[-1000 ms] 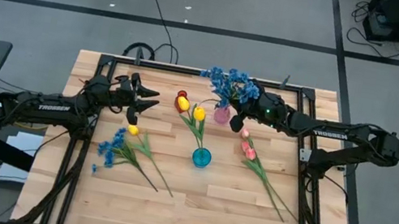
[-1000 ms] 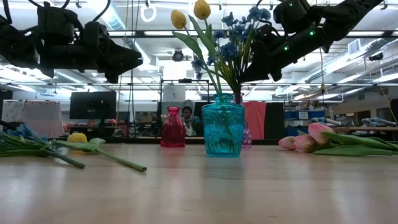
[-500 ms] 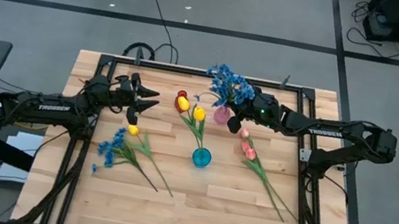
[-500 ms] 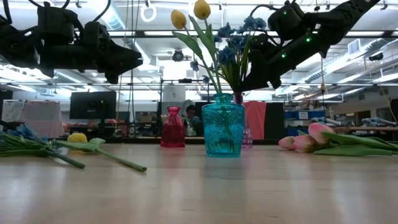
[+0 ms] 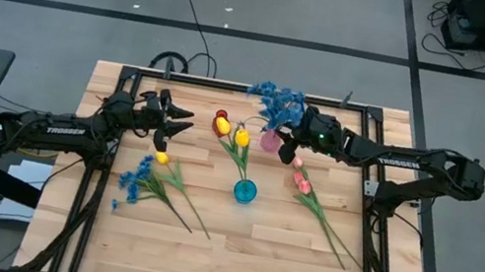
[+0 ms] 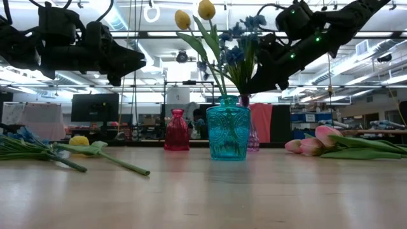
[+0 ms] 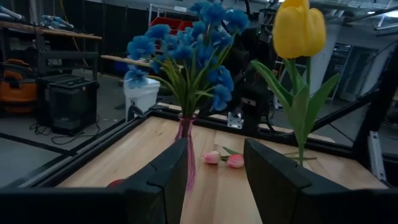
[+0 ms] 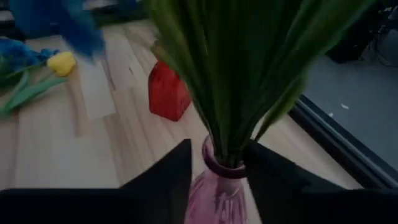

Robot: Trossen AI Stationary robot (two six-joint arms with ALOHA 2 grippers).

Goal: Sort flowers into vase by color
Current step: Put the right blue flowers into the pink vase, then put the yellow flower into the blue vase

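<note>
High view: the right gripper (image 5: 287,142) sits just at 3 o'clock of the pink vase (image 5: 269,141), where the blue sprigs (image 5: 276,102) stand upright — the left gripper (image 5: 178,117) waits well off at 9 o'clock.

Right wrist view: fingers (image 8: 163,176) parted, straddling the stems at the vase neck, gripping nothing.

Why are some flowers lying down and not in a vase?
They aren't sorted yet. A blue sprig and a yellow tulip lie on the table's left, pink tulips on its right. The red vase holds nothing. Nothing looks spilled or broken.
</note>
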